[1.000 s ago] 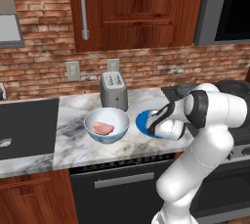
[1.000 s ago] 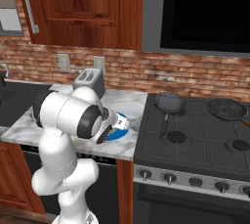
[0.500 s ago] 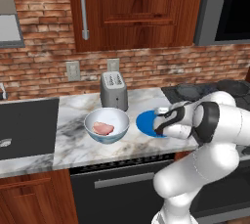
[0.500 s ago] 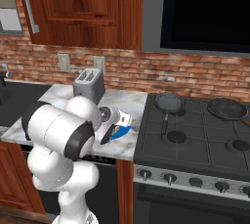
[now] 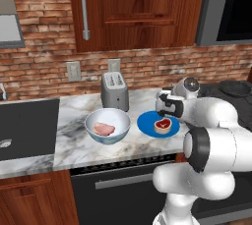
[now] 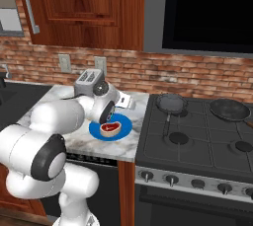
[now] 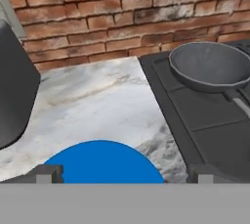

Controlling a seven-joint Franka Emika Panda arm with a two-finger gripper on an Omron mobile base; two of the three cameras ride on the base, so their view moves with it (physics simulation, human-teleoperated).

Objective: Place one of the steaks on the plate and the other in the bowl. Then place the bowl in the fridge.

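The dark red steak with its whitish rim lies flat on the blue plate. Left of the plate stands the bowl, white inside, with the pale pink steak in it. My gripper hovers just above the plate's far side, open and empty, apart from the steak. In the hand view its fingertips stand wide apart over the plate's edge. The fridge is out of view.
A grey toaster stands behind the bowl against the brick wall. The black stove to the right carries two frying pans. A dark sink area lies left.
The hand has drawn up and back from the plate. The dark red steak, hidden by the hand before, now lies in plain sight on the plate.
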